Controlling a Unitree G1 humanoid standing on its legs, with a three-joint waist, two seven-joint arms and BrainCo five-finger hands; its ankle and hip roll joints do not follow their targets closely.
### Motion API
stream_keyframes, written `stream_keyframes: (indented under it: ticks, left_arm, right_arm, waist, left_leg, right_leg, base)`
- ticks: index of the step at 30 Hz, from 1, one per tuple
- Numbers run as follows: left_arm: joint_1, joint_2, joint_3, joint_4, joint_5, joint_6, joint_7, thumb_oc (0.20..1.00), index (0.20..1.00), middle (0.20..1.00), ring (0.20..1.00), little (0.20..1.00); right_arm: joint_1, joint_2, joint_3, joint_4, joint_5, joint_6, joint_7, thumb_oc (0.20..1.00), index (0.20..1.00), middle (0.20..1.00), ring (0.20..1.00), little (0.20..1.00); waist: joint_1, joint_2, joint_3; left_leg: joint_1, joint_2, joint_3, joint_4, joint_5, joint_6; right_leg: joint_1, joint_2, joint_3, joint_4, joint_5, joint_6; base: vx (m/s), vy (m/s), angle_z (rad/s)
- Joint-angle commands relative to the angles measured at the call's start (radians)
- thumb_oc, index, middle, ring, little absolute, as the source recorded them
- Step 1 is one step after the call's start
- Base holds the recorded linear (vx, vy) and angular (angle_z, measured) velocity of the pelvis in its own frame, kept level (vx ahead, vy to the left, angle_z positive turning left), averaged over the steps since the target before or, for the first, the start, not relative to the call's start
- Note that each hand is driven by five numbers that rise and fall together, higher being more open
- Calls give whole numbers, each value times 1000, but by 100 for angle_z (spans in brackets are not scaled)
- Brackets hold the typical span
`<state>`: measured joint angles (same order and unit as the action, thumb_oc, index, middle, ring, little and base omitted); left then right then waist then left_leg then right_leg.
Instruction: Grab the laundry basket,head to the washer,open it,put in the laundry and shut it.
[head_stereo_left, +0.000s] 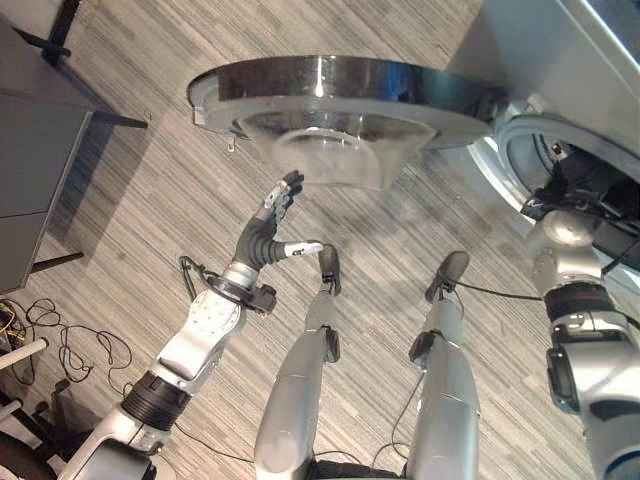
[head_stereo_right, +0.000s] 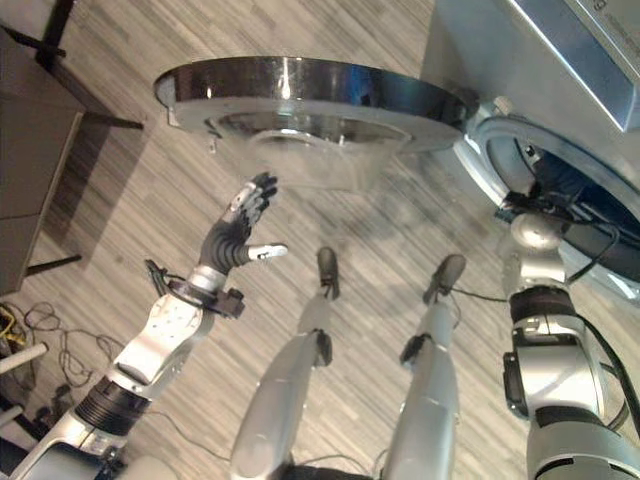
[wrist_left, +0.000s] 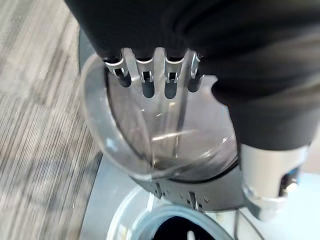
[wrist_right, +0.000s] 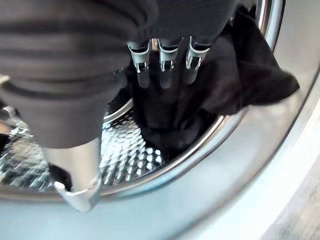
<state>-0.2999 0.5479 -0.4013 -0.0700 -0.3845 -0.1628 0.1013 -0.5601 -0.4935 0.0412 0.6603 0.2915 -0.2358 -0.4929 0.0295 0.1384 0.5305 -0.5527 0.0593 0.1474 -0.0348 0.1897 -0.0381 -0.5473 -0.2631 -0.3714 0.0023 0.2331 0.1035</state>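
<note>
1. Inside the washer's round opening (wrist_right: 210, 145) sits the laundry — a dark garment (wrist_right: 220, 85) bunched at the mouth of the drum, part of it draped over the shiny rim, with the dimpled metal drum wall (wrist_right: 120, 155) showing beside it.
2. Right hand (wrist_right: 162, 60) is at that opening, right up against the dark cloth. Its fingers (wrist_right: 165, 65) point straight into the drum and look uncurled, not wrapped around anything, thumb sticking out apart from them.
3. From the head views the right arm reaches into the washer (head_stereo_left: 560, 60) at the right side, and the hand itself is hidden past the rim.
4. Washer door (head_stereo_left: 340, 100) is swung wide open — dark ring with a clear glass bowl bulging out of it.
5. Left hand (head_stereo_left: 272, 225) is up near the glass bowl, fingers (wrist_left: 145, 82) straight and relaxed, thumb out to the side, holding nothing. Can't tell whether the fingertips actually touch the glass.
6. Striped wood-look floor (head_stereo_left: 150, 230) underneath, and a dark table (head_stereo_left: 40, 150) off to the left.
</note>
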Motion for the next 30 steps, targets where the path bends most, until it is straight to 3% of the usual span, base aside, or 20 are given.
stream_keyframes:
  ticks: [1, 5, 9, 17, 20, 22, 24, 28, 29, 30]
  left_arm:
    - [159, 47, 19, -69, 1, -60, -46, 1000, 1000, 1000, 1000, 1000]
    - [215, 59, 57, -74, -1, -62, -50, 1000, 1000, 1000, 1000, 1000]
    - [227, 55, 60, -59, 37, -53, -59, 1000, 1000, 1000, 1000, 1000]
    - [231, 37, 82, -17, 104, -23, -74, 1000, 1000, 1000, 1000, 1000]
    - [265, 8, 135, 34, 161, -4, -44, 1000, 1000, 1000, 1000, 1000]
    - [281, -3, 146, 44, 172, -6, -39, 1000, 1000, 1000, 1000, 1000]
    - [347, -22, 194, 62, 212, 2, -28, 1000, 1000, 1000, 1000, 1000]
    - [368, -54, 209, 87, 224, 13, -7, 1000, 1000, 1000, 1000, 1000]
    - [368, -53, 208, 87, 224, 13, -7, 1000, 1000, 1000, 1000, 1000]
    - [381, -63, 213, 86, 228, 10, -5, 1000, 1000, 1000, 1000, 1000]
  right_arm:
    - [357, 29, 95, -17, -178, 48, 113, 1000, 1000, 1000, 1000, 1000]
    - [502, 86, 177, 22, -255, 75, 228, 1000, 1000, 1000, 1000, 1000]
    - [574, 104, 239, 28, -313, 94, 305, 1000, 1000, 1000, 1000, 1000]
    - [643, 63, 256, -140, -422, 108, 361, 1000, 1000, 1000, 1000, 1000]
    - [747, 39, 111, -351, -404, 99, 336, 1000, 1000, 1000, 1000, 1000]
    - [779, 27, 87, -403, -413, 96, 337, 1000, 1000, 1000, 1000, 1000]
    - [892, 21, -20, -571, -410, 74, 313, 1000, 1000, 1000, 1000, 1000]
    - [956, 43, -141, -716, -435, 67, 237, 1000, 1000, 1000, 1000, 1000]
    - [959, 43, -142, -720, -435, 69, 237, 1000, 1000, 1000, 1000, 1000]
    - [999, 50, -189, -772, -463, 69, 207, 1000, 1000, 1000, 1000, 1000]
  waist:
    - [-47, -62, -138]
    - [-71, -98, -192]
    - [-76, -105, -244]
    - [-97, -130, -361]
    - [-144, -130, -426]
    - [-150, -130, -438]
    - [-191, -119, -467]
    - [-244, -100, -480]
    - [-241, -103, -481]
    - [-267, -97, -476]
  left_leg:
    - [190, 106, -15, 129, -209, -85]
    - [324, 124, -2, 159, -261, -76]
    - [430, 117, 6, 166, -295, -63]
    - [558, 89, 24, 135, -318, -45]
    - [647, 82, 73, 76, -325, -42]
    - [662, 76, 88, 62, -322, -40]
    - [721, 75, 136, 39, -341, -38]
    - [759, 64, 182, 75, -388, -20]
    - [756, 62, 185, 76, -385, -19]
    - [773, 54, 207, 95, -409, -8]
  right_leg:
    - [109, -42, 26, 92, -147, 66]
    - [250, -44, 29, 98, -169, 72]
    - [356, -60, 29, 100, -177, 85]
    - [461, -70, 46, 85, -177, 100]
    - [499, -60, 80, 51, -165, 121]
    - [498, -60, 91, 41, -156, 124]
    - [504, -47, 141, 14, -144, 135]
    - [494, -42, 218, 10, -134, 140]
    - [490, -43, 222, 9, -130, 139]
    - [482, -41, 254, 12, -125, 148]
  base:
    - [114, 53, -14]
    - [101, 96, -34]
    - [95, 120, -10]
    - [62, 73, -4]
    - [30, 76, -22]
    - [11, 49, -58]
    - [47, 60, -46]
    - [15, 73, -69]
    - [3, 85, -34]
    - [-11, 78, -26]
